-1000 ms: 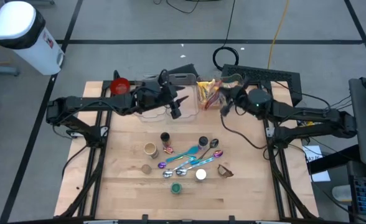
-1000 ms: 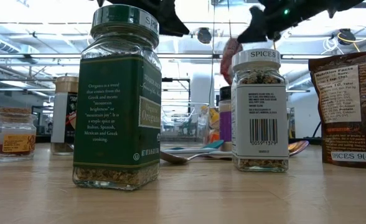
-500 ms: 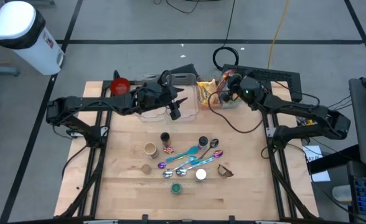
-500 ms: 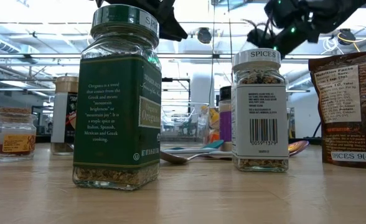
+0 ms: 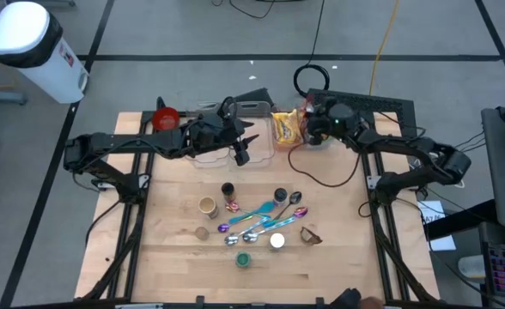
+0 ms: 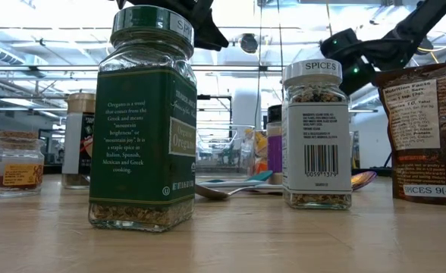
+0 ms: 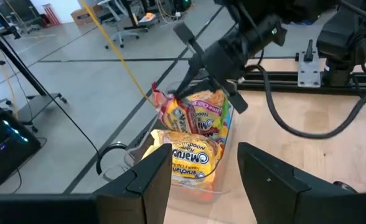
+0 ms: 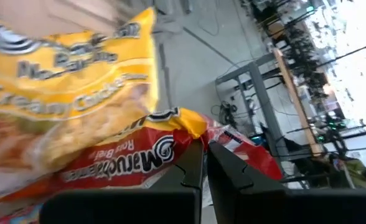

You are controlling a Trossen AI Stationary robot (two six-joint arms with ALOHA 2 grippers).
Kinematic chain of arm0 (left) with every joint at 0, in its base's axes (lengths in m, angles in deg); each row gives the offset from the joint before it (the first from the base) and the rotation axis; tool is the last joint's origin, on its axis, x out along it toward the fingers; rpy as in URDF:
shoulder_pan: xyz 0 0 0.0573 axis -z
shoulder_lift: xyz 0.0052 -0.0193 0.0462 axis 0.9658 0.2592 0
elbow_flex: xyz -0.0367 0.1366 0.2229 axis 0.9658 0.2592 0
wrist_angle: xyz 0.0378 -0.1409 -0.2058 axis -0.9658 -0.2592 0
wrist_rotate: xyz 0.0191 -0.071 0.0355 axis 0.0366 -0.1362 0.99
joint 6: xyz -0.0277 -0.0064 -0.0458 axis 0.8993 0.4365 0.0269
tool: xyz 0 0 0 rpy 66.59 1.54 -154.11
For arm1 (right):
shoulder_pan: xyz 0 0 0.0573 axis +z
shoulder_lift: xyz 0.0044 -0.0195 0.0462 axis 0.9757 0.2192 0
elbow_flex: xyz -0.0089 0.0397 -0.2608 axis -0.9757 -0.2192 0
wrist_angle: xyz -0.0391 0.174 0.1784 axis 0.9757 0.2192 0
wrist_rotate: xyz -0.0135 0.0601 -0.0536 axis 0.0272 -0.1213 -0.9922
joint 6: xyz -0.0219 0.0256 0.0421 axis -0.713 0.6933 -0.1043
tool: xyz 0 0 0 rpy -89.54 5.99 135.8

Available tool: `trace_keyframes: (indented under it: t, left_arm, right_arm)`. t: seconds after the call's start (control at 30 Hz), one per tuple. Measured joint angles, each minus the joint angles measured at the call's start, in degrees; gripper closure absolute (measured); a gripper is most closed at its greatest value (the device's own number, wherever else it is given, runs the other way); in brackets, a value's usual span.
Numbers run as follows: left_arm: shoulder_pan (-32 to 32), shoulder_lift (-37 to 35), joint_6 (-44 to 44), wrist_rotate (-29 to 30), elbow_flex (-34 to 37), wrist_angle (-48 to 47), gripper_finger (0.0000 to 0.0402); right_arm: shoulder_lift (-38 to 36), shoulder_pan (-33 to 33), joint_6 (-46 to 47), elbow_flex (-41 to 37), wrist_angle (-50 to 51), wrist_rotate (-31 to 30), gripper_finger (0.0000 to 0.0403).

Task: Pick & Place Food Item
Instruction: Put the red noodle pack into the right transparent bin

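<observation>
A clear bin [image 5: 287, 129] at the table's far middle holds several noodle packets; a yellow one [image 7: 186, 158] lies on top. My right gripper [image 5: 307, 118] reaches into the bin's far right side and is shut on a red noodle packet [image 7: 172, 112], which also fills the right wrist view [image 8: 139, 162]. My left gripper [image 5: 240, 144] hangs open and empty over a clear container [image 5: 227, 148] left of the bin; its fingers [image 7: 152, 180] frame the bin. My right gripper pinches the red packet's upper edge [image 8: 198, 129] between its two fingers. The fingers [image 7: 182, 81] slant down at it from the table's right. The packet stands tilted, its lower part among the other packets in the bin [image 7: 226, 155].
Spice jars, spoons and small lids lie scattered mid-table [image 5: 257, 219]. A red bowl [image 5: 165, 118] sits far left. Black equipment [image 5: 368, 105] and cables lie at the far right. In the low view an oregano jar [image 6: 142, 121], a spices jar [image 6: 316, 136] and a brown pouch [image 6: 424, 129] stand close.
My right gripper has gone toward the table's far edge, onto the right side of the noodle bin, with its wrist turning. The red packet has gone with it. My left arm has kept still.
</observation>
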Motion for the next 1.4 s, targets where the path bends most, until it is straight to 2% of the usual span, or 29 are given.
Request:
trace_keyframes:
  t: [0.43,0.63,0.77,0.83,1.03,1.4]
  left_arm:
    - [0.0,0.0,-0.02,0.02,0.0,0.04,0.021]
    - [0.0,0.0,-0.26,0.02,0.0,-0.28,0.0211]
    - [0.0,0.02,-0.27,0.06,0.0,-0.24,0.0211]
    - [0.0,0.02,-0.26,0.04,0.0,-0.24,0.021]
    - [0.0,0.02,-0.28,0.04,0.0,-0.22,0.021]
    - [0.0,0.02,-0.28,0.09,0.0,0.02,0.021]
  right_arm:
    - [-1.19,1.66,0.98,-1.29,0.7,0.54,0.0401]
    - [-4.78,0.9,11.19,-1.35,2.63,13.18,0.0401]
    - [-6.81,-2.17,15.84,-1.35,3.27,16.52,0.0402]
    - [-6.92,-4.22,18.22,-1.35,3.34,17.28,0.0402]
    - [-4.14,-10.81,23.01,-1.35,4.66,29.92,0.0402]
    - [4.51,-12.24,22.96,-1.22,4.01,31.6,0.0402]
